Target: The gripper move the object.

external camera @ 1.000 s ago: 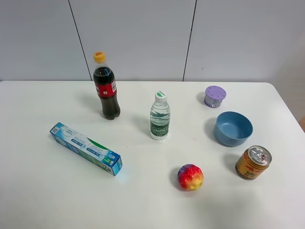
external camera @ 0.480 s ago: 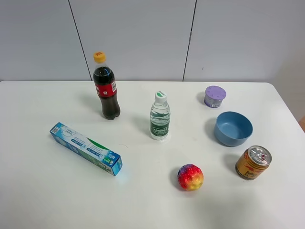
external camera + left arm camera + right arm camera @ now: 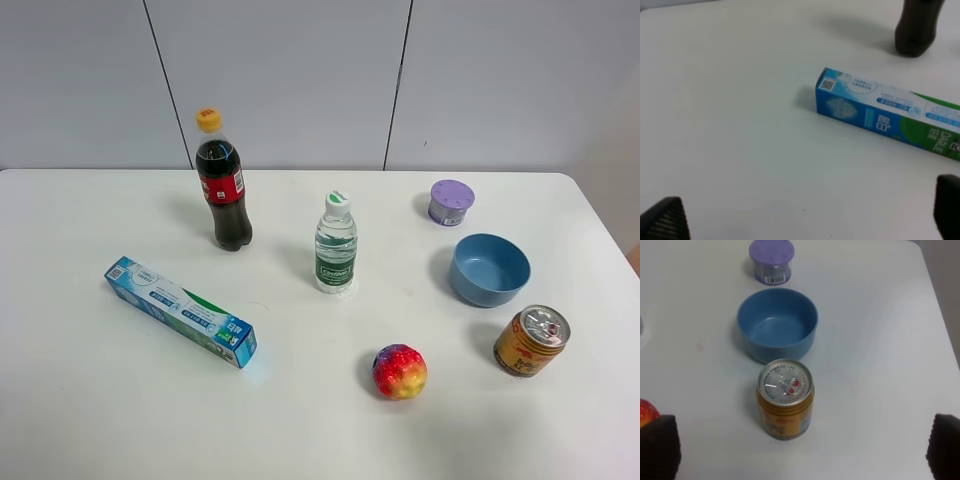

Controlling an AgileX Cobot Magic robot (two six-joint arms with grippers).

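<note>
The gold-orange can [image 3: 531, 341] with red markings and a silver pull-tab top stands upright at the table's right front, just in front of the blue bowl. It also shows in the right wrist view [image 3: 785, 398]. My right gripper [image 3: 802, 452] is open, its fingertips [image 3: 659, 445] far apart at the frame corners, back from the can and not touching it. My left gripper [image 3: 805, 212] is open and empty over bare table short of the toothpaste box. Neither arm shows in the exterior high view.
A blue bowl [image 3: 490, 269] and a lilac-lidded tub [image 3: 451, 202] sit behind the can. A rainbow ball [image 3: 400, 371] lies to its left. A water bottle [image 3: 336, 244], a cola bottle [image 3: 222, 182] and a toothpaste box [image 3: 180, 311] stand further left.
</note>
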